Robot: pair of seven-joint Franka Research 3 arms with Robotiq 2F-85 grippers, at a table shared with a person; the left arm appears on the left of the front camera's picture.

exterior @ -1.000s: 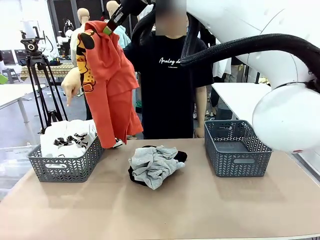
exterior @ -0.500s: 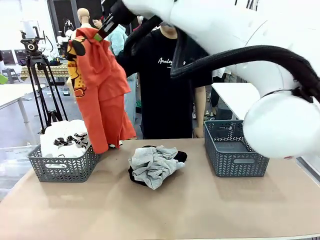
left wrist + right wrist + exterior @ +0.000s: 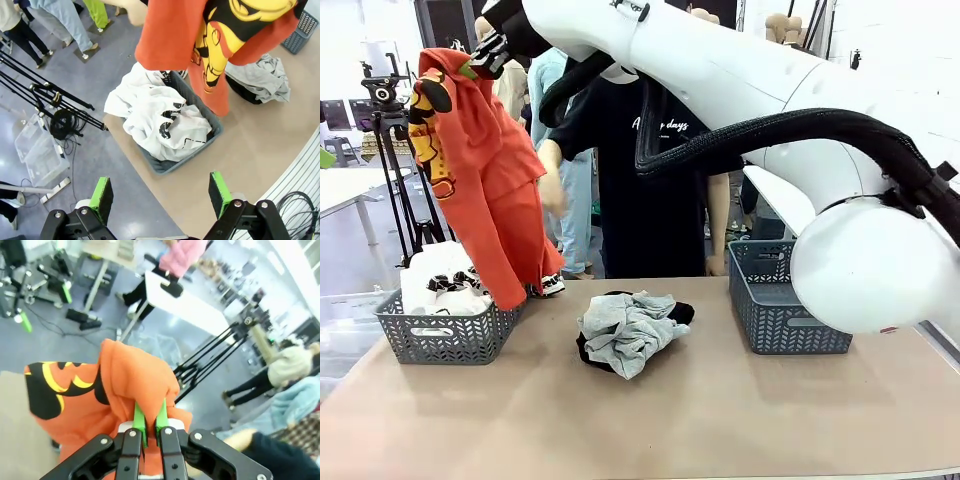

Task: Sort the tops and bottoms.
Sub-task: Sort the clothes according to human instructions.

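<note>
Tabletop [image 3: 740, 420] centre holds the grey shirt [image 3: 625, 335] atop the black bottoms [image 3: 682, 312]. Right gripper [image 3: 149, 422] pinches the orange shirt [image 3: 490, 190], dangling at the left basket [image 3: 440, 340] with the white shirt [image 3: 440, 275]; left gripper [image 3: 160, 192] gapes empty. Best centre, lower, then release.

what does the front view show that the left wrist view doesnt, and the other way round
Front, not left wrist: the right gripper shut on the top of the orange shirt, and the person's black tee. Left wrist, not front: the open left gripper, looking down. Both: the orange shirt hanging by the left basket that holds the white shirt, and the grey shirt on the black garment.
</note>
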